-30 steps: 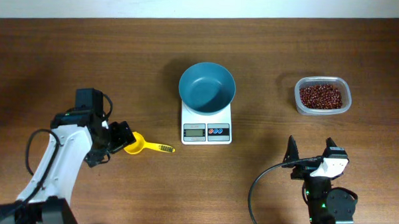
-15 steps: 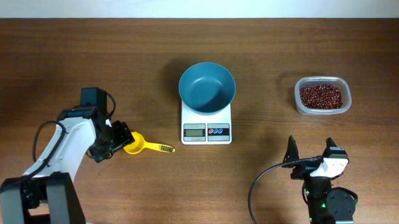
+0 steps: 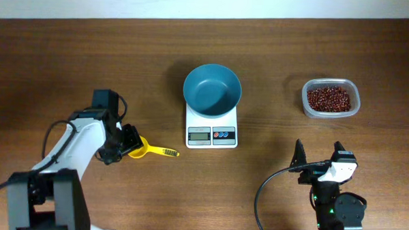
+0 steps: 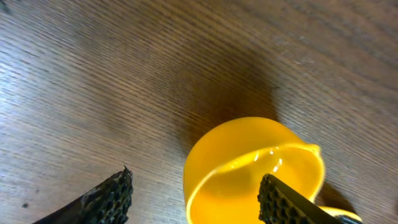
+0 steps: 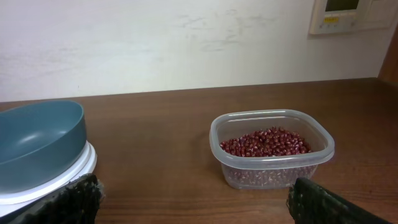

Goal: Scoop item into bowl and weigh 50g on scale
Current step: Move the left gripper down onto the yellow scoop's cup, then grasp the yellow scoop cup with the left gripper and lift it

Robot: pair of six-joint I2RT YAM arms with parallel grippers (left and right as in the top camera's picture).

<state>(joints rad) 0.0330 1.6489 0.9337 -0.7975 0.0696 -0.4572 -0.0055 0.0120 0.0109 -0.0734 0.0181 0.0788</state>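
L-wrist cam, btm of frame: left tool (image 4: 196, 177) part-spread astride wall of yellow scoop (image 4: 249, 155), not clamped, which overhead hides; R-wrist cam: right tool (image 5: 194, 182) wide, beans (image 5: 267, 142) ctr-right, bowl (image 5: 37, 140) on scale (image 5: 78, 169) far left.

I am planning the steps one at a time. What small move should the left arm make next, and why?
Probably close the left gripper on the yellow scoop: part of its cup lies between the open fingers, not yet gripped. The beans sit in the clear tub and the bowl on the scale is empty, so the tool comes first.
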